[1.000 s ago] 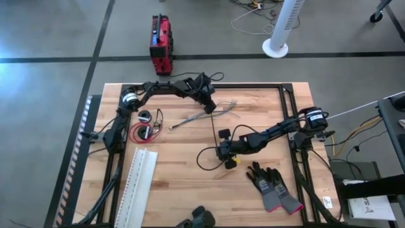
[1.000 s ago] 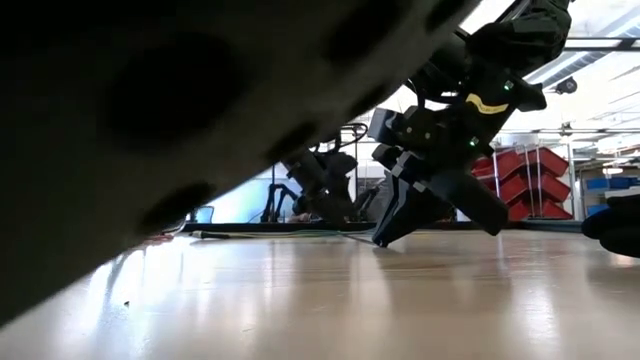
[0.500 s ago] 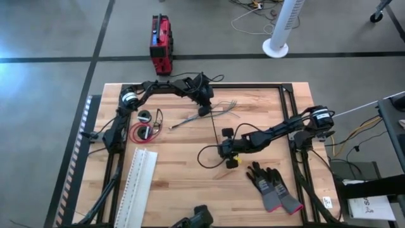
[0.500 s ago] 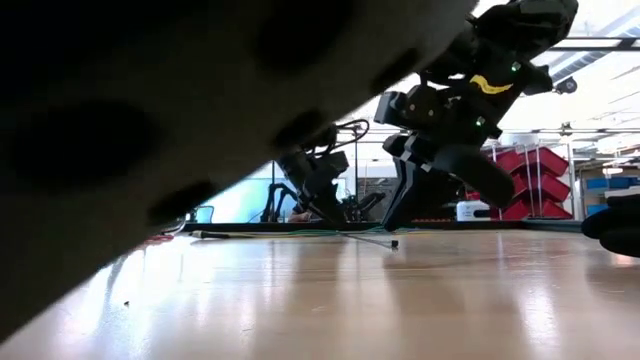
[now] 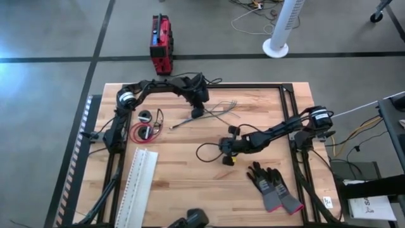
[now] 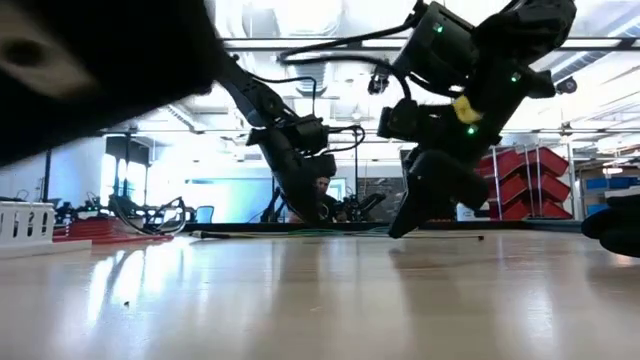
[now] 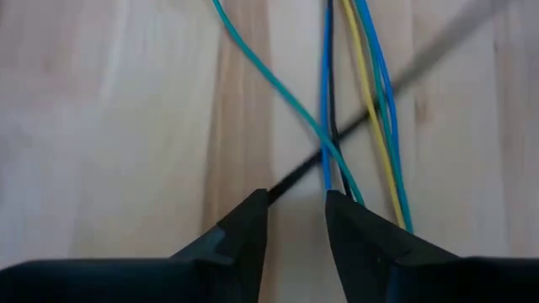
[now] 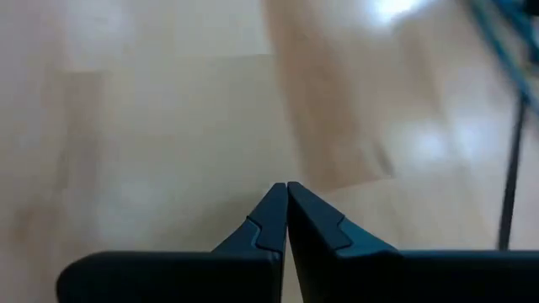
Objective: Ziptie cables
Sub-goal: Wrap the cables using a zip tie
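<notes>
The left gripper (image 7: 296,202), fingers narrowly parted, has its right finger over the coloured cables (image 7: 364,109) at upper centre of the high view. The right gripper (image 8: 286,192), fingertips pressed together on nothing visible, hovers mid-frame by a black wire loop (image 5: 205,152). Nothing looks tied yet. The wooden table (image 5: 190,183) stands on grey floor.

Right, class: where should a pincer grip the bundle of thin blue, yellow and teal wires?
Probably where the bundle of thin coloured wires runs parallel, coming straight down from above, fingers either side: it lies flat on the wooden table.
</notes>
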You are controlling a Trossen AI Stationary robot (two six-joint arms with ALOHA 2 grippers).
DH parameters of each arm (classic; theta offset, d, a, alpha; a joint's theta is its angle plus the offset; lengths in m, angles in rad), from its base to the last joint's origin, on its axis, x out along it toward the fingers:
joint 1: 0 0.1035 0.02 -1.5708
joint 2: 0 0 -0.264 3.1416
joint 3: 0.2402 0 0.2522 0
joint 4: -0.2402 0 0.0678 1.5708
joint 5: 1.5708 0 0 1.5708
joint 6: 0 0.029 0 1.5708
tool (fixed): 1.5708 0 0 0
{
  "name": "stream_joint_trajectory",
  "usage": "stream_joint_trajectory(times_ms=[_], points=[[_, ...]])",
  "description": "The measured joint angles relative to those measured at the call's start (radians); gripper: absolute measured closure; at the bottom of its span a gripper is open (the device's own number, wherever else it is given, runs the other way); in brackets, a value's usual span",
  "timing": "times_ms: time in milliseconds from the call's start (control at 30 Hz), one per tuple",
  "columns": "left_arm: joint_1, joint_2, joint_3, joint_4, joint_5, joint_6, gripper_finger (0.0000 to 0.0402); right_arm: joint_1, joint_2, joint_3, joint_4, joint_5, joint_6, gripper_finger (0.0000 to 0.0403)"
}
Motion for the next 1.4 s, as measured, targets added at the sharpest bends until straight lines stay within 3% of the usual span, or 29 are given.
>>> stream_joint_trajectory(times_ms=[233,433,767,1233,1400], points=[[0.008,-0.027,-0.017,-0.09,-0.025,0.016,0.0301,-0.053,-0.03,0.006,-0.02,0.136,0.017,0.0403],[0.019,-0.028,-0.018,-0.123,-0.025,0.015,0.0303,-0.179,-0.034,0.003,-0.116,0.139,0.017,0.0403],[0.022,-0.035,-0.054,-0.126,-0.026,0.02,0.0303,-0.32,-0.108,-0.061,-0.106,0.142,0.001,0.0403],[0.021,-0.048,-0.06,-0.12,-0.042,0.009,0.0304,-0.488,-0.113,-0.085,-0.022,-0.093,0.056,0.0403],[0.021,-0.049,-0.06,-0.117,-0.043,0.009,0.0304,-0.523,-0.076,-0.085,-0.018,-0.113,0.056,0.0403]])
